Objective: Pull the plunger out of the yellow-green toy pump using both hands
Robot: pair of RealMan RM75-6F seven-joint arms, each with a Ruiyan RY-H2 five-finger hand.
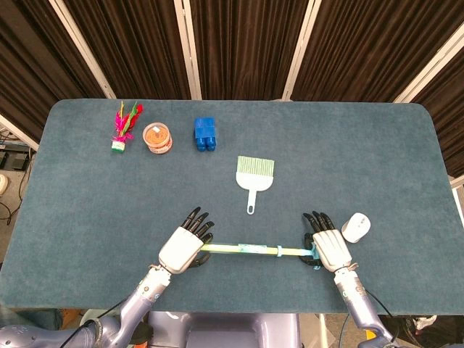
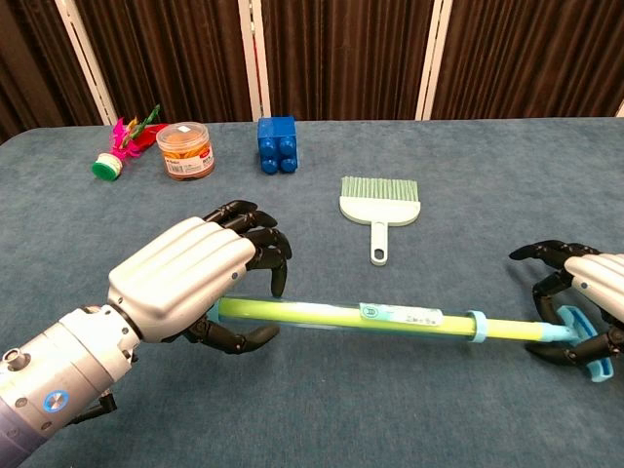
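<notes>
The yellow-green toy pump (image 2: 341, 316) lies across the near table, its tube (image 1: 239, 249) running left to right. My left hand (image 2: 190, 278) wraps its fingers around the tube's left end (image 1: 185, 245). A blue collar (image 2: 476, 326) marks the tube's right end. A short length of yellow plunger rod (image 2: 517, 331) runs on to the blue T-handle (image 2: 583, 353). My right hand (image 2: 585, 297) curls its fingers around that handle and holds it (image 1: 330, 245). In the chest view the pump slopes down towards the right.
A green hand brush (image 1: 254, 174) lies just beyond the pump. A white rounded object (image 1: 355, 227) sits beside my right hand. At the back left are a blue block (image 1: 205, 134), an orange-filled jar (image 1: 157, 137) and a feathered shuttlecock (image 1: 123, 127).
</notes>
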